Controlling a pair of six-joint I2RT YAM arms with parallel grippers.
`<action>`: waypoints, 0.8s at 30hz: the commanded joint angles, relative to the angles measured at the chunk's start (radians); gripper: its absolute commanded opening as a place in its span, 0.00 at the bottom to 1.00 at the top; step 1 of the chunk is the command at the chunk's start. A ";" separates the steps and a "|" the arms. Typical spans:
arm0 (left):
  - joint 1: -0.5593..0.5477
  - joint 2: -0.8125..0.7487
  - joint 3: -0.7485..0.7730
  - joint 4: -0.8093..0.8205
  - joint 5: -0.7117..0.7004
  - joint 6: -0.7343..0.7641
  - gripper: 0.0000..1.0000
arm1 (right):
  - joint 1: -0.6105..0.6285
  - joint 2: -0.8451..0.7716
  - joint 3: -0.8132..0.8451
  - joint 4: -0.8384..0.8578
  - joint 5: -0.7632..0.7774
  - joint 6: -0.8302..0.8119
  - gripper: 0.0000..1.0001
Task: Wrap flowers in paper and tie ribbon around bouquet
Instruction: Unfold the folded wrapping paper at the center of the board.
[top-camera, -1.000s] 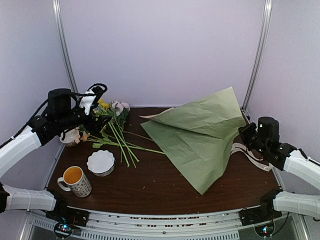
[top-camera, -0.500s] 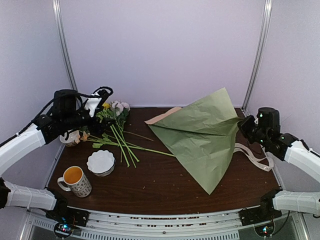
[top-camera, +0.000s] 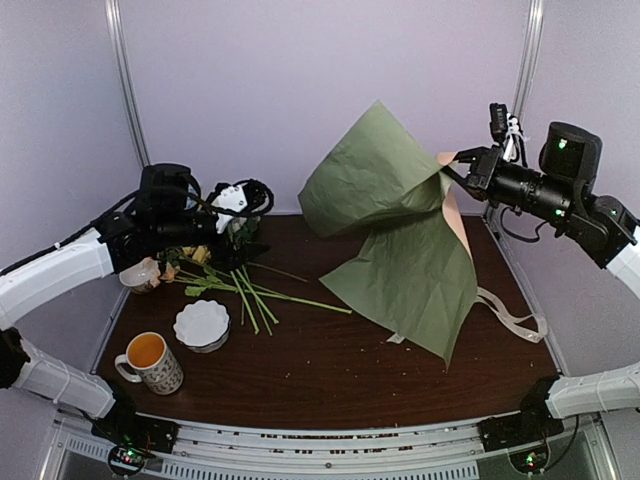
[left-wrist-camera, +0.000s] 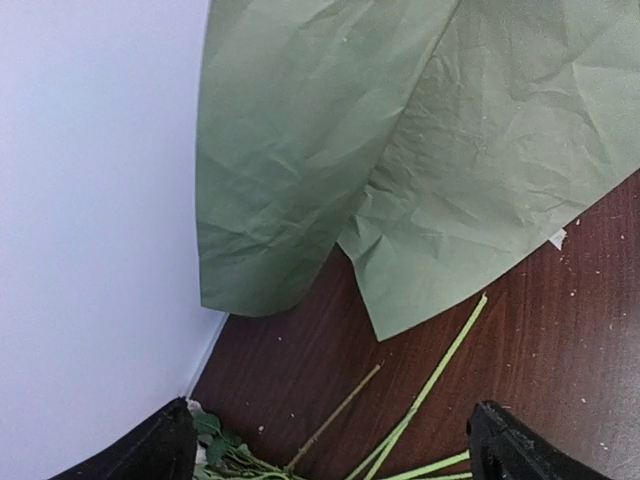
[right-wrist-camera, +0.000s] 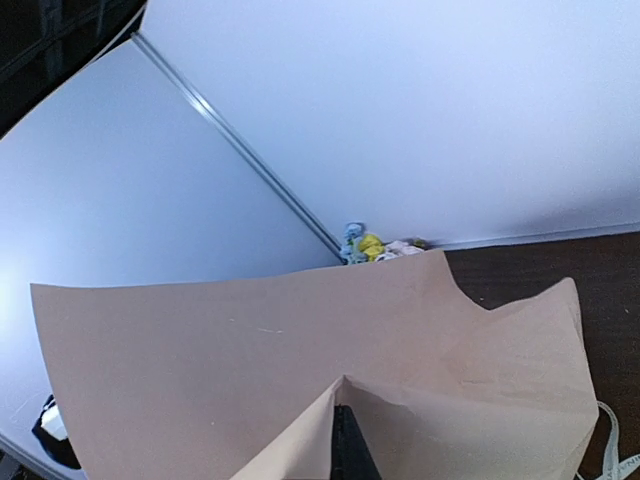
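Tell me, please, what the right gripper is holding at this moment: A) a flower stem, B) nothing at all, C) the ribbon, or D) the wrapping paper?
D: the right gripper is shut on an edge of the paper, which it holds up above the table.

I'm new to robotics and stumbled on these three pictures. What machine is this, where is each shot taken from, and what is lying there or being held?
These are two robot arms bolted at the near edge of a table, each ending in a two-finger gripper. The wide picture comes from a fixed camera above and behind them. The other two come from cameras on the wrists. The right gripper is shut on the paper and holds it up; the sheet is green on one face and peach on the other. The left gripper is open and empty, by the flowers. Also on the table are the ribbon, a white bowl and a mug.
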 joint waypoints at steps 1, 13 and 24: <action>0.003 0.032 0.036 0.171 -0.017 0.125 0.98 | 0.032 0.006 0.087 -0.079 -0.190 -0.106 0.00; 0.003 0.123 0.176 0.152 0.177 0.162 0.98 | 0.046 0.015 0.311 -0.303 -0.382 -0.349 0.00; -0.101 -0.024 0.077 -0.055 0.629 0.070 0.95 | 0.045 0.108 0.451 -0.440 -0.027 -0.409 0.00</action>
